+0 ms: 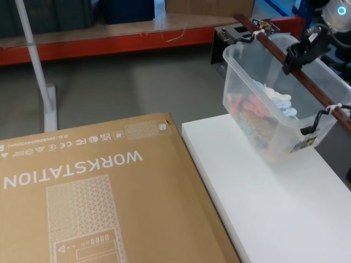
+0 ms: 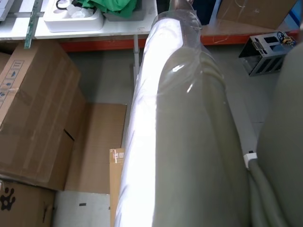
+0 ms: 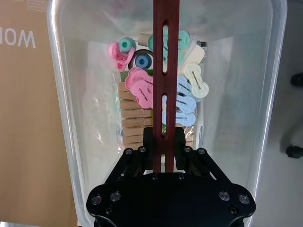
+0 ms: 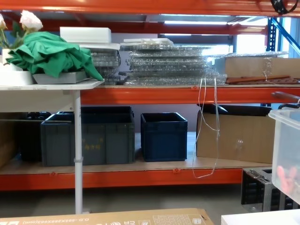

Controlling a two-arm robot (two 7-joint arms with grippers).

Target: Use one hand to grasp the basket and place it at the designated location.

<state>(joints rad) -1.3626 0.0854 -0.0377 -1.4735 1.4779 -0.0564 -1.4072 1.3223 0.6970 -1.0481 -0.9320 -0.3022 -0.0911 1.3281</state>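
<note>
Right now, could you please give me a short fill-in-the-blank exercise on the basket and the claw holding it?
The basket is held by the robot's ___ claw.
That claw is shut on the basket's reddish-brown ___.
The cardboard box beside the white table is printed with the word ___.
Missing words: right; handle; WORKSTATION.

translucent whitish basket (image 1: 241, 71), pink, blue pegs (image 1: 258, 107) inside, hangs tilted above white table (image 1: 274, 208) far edge; right gripper (image 1: 292, 59) clamped on reddish-brown rod handle (image 1: 321, 93).
</note>
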